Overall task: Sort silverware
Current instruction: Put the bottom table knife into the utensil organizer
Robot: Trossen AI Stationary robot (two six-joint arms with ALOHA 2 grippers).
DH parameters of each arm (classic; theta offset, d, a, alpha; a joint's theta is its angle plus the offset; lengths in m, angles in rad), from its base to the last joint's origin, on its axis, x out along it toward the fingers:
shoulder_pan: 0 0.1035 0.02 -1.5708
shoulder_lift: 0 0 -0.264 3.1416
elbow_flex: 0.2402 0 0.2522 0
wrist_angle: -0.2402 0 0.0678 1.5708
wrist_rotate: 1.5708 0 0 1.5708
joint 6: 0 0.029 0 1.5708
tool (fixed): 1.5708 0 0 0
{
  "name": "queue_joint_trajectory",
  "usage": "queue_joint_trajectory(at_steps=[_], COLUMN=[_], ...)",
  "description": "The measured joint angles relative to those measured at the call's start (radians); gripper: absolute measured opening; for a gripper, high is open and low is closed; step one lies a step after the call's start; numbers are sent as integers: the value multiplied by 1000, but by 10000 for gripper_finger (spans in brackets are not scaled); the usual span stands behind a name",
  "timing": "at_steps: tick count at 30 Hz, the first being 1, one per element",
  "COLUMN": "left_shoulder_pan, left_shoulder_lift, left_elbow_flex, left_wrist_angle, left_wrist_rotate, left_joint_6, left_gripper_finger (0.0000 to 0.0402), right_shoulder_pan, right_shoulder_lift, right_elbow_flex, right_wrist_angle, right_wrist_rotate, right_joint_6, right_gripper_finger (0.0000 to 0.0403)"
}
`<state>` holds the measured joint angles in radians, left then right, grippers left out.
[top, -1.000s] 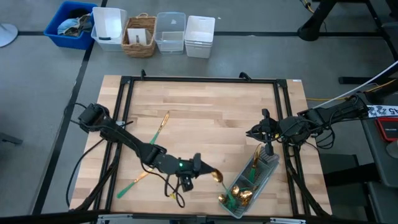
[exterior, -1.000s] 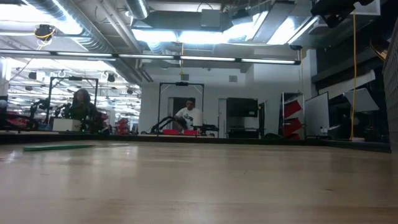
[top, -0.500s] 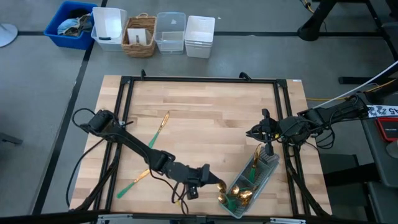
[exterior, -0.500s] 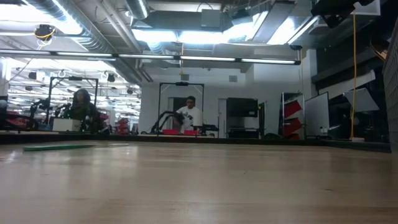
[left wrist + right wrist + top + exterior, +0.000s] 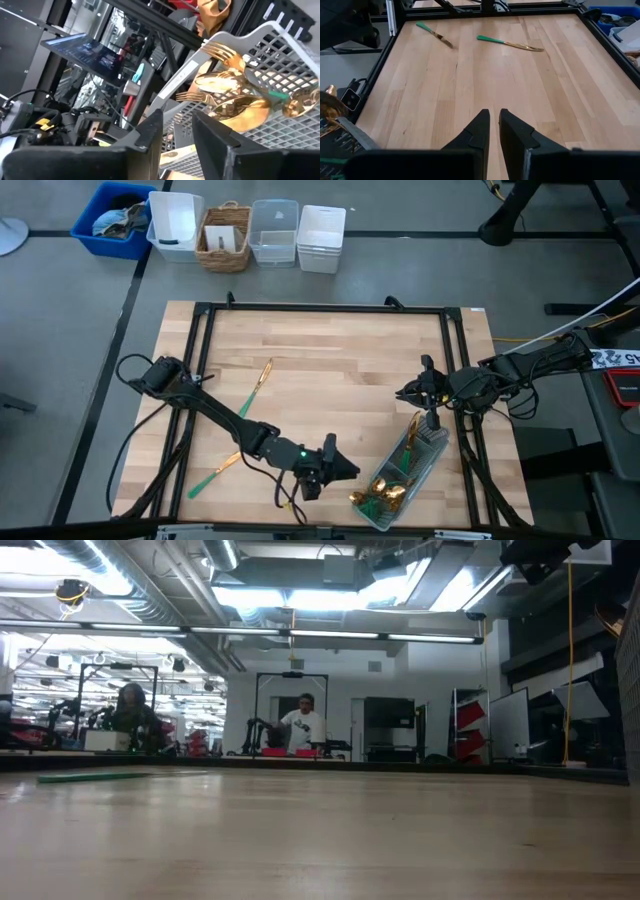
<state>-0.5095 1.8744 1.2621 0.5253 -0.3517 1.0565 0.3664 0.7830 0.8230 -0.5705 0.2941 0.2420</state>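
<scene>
Gold-headed, teal-handled silverware (image 5: 385,495) lies in a clear tray (image 5: 432,446) on pale wood.

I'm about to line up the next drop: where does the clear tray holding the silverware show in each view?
High view: clear tray, table's near right corner, lying diagonally.
Low view: only a strip of its gridded side, at the far right edge.
Left wrist view: its gridded wall fills the far right side.
Right wrist view: only a corner, at the picture's left edge.
Shared landmark: the gold silverware heads piled inside it.
</scene>
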Motion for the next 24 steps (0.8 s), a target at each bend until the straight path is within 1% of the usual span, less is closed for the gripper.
queue_joint_trajectory(at_steps=[5, 7, 8, 9, 11, 12, 13, 14, 16, 19, 21, 24], left_shoulder_pan=[-7, -17, -24, -31, -42, -42, -38, -30, -2, 72, 134, 213], left_shoulder_lift=[-1, -10, -22, -39, -89, -117, -150, -183, -257, -366, -413, -450], left_elbow_flex=[0, -2, -2, -2, -2, -2, -2, -2, -2, -2, -7, -17], left_wrist_angle=[2, 10, 2, -9, -97, -172, -266, -390, -643, -1050, -1306, -1655], left_wrist_rotate=[-2, -73, -144, -239, -455, -545, -610, -643, -623, -469, -347, -161], left_joint_6=[-6, -85, -143, -210, -349, -440, -544, -679, -1012, -1504, -1757, -2056], left_gripper_finger=[100, 100, 100, 100, 100, 100, 100, 100, 100, 100, 100, 100], right_shoulder_pan=[0, 0, 0, 0, 0, 0, 0, 0, 0, 0, 0, 0], right_shoulder_lift=[0, 0, 0, 0, 0, 0, 0, 0, 0, 0, 0, 0], right_elbow_flex=[0, 0, 0, 0, 0, 0, 0, 0, 0, 0, 0, 0], right_wrist_angle=[0, 0, 0, 0, 0, 0, 0, 0, 0, 0, 0, 0], right_wrist_rotate=[0, 0, 0, 0, 0, 0, 0, 0, 0, 0, 0, 0], right_joint_6=[0, 0, 0, 0, 0, 0, 0, 0, 0, -1, -1, -1], right_gripper_finger=[44, 44, 44, 44, 44, 44, 44, 44, 44, 44, 44, 44])
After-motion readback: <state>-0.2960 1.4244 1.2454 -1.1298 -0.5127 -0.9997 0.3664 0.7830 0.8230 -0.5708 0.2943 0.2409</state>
